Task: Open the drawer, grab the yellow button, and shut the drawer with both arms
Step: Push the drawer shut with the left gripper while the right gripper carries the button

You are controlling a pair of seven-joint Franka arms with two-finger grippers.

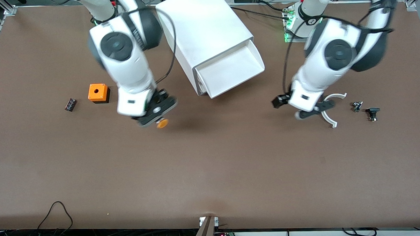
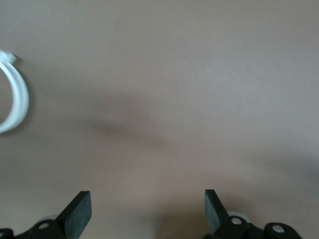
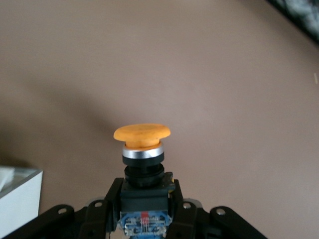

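Observation:
The white cabinet (image 1: 203,31) lies on the table between the arms' bases. Its top drawer (image 1: 238,82) is pulled out toward the front camera and shows nothing inside. My right gripper (image 1: 157,117) is shut on the button (image 1: 162,123) and holds it above bare table beside the drawer, toward the right arm's end. In the right wrist view the fingers (image 3: 107,199) clamp the black body and the orange cap (image 3: 142,133) sticks out past them. My left gripper (image 1: 314,111) is open and empty, high over the table toward the left arm's end; its pads (image 2: 79,211) stand wide apart.
An orange cube with a round hole (image 1: 97,92) and a small black ribbed part (image 1: 70,104) lie toward the right arm's end. A white open ring (image 1: 331,111) lies under the left gripper, also in the left wrist view (image 2: 17,97). Two small dark parts (image 1: 357,106) (image 1: 372,113) lie beside it.

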